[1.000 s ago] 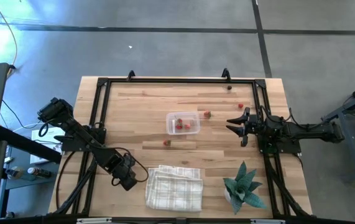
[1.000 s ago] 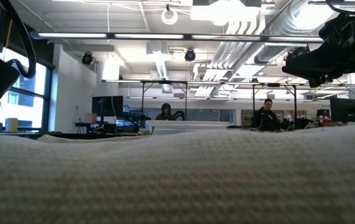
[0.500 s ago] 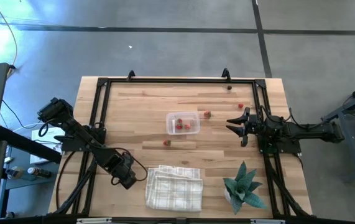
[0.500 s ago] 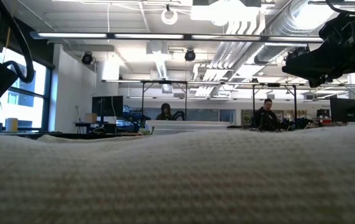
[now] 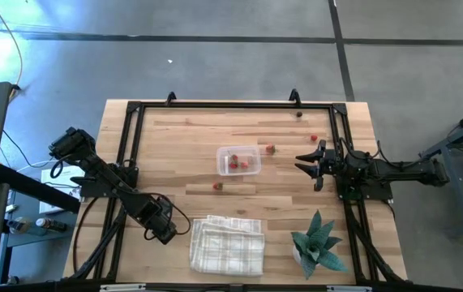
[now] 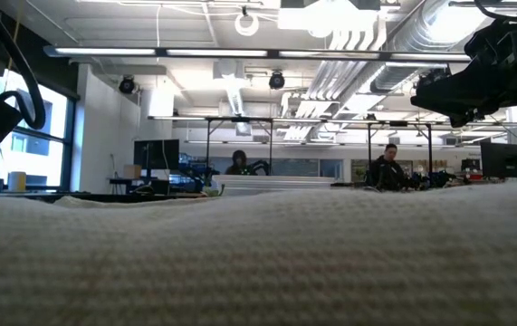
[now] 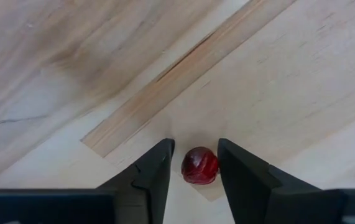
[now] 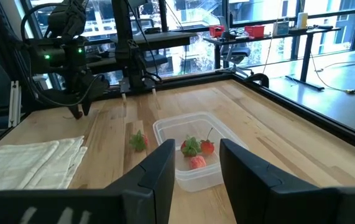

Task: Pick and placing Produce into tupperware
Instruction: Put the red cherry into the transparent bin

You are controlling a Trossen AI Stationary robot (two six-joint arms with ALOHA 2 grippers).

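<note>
Left gripper point(image 7: 193, 165), low over the wood just left of the folded cloth point(image 5: 227, 243), has narrowed around a red produce piece point(image 7: 199, 165) without visibly clamping it, so pickup starts; tupperware point(image 5: 238, 160) sits mid-table, right gripper point(image 5: 310, 169) waits part-open beside it.

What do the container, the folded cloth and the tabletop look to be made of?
The tupperware looks like clear, glossy plastic: the red produce inside shows through its walls. The cloth appears to be woven fabric, white with a faint check and soft folds. The table looks like light, matte wooden planks with visible grain and seams.
</note>
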